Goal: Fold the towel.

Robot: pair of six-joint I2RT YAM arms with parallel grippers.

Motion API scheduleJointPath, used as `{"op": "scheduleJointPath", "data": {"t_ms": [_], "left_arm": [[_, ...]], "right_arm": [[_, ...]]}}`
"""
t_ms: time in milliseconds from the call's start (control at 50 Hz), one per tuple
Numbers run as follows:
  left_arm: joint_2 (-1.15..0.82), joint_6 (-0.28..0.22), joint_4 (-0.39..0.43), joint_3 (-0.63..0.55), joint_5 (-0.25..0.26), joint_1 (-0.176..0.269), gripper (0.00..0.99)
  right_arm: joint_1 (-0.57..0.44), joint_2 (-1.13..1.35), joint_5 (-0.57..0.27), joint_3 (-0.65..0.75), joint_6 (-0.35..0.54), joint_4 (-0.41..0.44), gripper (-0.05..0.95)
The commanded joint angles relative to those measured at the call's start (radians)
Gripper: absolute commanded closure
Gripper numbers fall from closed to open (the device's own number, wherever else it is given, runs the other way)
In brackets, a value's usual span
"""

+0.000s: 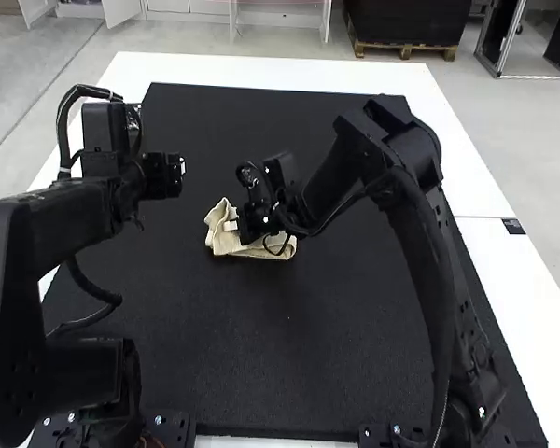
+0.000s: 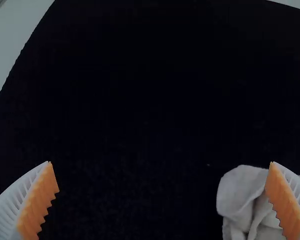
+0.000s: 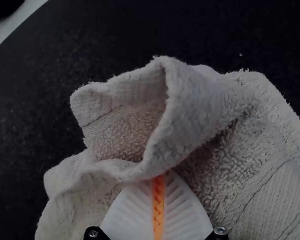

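The towel lies near the middle of the black mat laid over the white tabletop, between the two arms, where either could probably work on it. It is partly folded and rumpled, its layers overlapping unevenly.

The right hand is down at the towel with its ribbed fingers brought together. Their tips disappear beneath a raised, curled lip of cloth, so they seem to be pinching it; how many layers they have caught I cannot tell. Gripping there probably serves to lift or turn that layer over the rest, or to settle a fold.

The left hand has its fingers spread wide and holds nothing. It is above the mat, to the towel's left in the high view, perhaps clear of the right arm's work. The fold looks unfinished, and the next move likely calls for drawing the lip flat without dragging the lower layers along
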State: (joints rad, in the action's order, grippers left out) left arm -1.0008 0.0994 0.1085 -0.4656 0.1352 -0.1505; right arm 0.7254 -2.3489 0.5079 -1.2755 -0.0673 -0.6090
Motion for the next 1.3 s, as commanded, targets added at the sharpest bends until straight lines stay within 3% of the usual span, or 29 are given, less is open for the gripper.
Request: {"op": "scheduleJointPath", "data": {"t_ms": [0,200,400,780,1000,1280], "left_arm": [[0.018,0.011,0.008,-0.028,0.007,-0.006,0.028],[0.03,0.023,-0.007,-0.062,0.007,-0.006,0.028],[0.031,0.06,-0.05,-0.154,0.006,-0.004,0.028],[0.067,0.062,-0.165,-0.329,0.004,0.0,0.03],[0.157,0.063,-0.194,-0.403,-0.014,0.029,0.031],[0.307,0.062,-0.194,-0.41,-0.043,0.017,0.034]], "right_arm": [[0.012,-0.004,0.007,-0.019,-0.006,-0.006,0.92],[-0.015,0.137,0.012,0.008,-0.039,0.003,0.92],[-0.07,0.319,0.018,0.036,-0.058,0.075,0.92],[-0.193,0.709,0.014,0.088,-0.1,0.157,0.92],[-0.264,0.959,0.003,0.182,-0.103,0.167,0.92],[-0.44,1.326,0.0,0.306,-0.167,0.167,0.9]]}}
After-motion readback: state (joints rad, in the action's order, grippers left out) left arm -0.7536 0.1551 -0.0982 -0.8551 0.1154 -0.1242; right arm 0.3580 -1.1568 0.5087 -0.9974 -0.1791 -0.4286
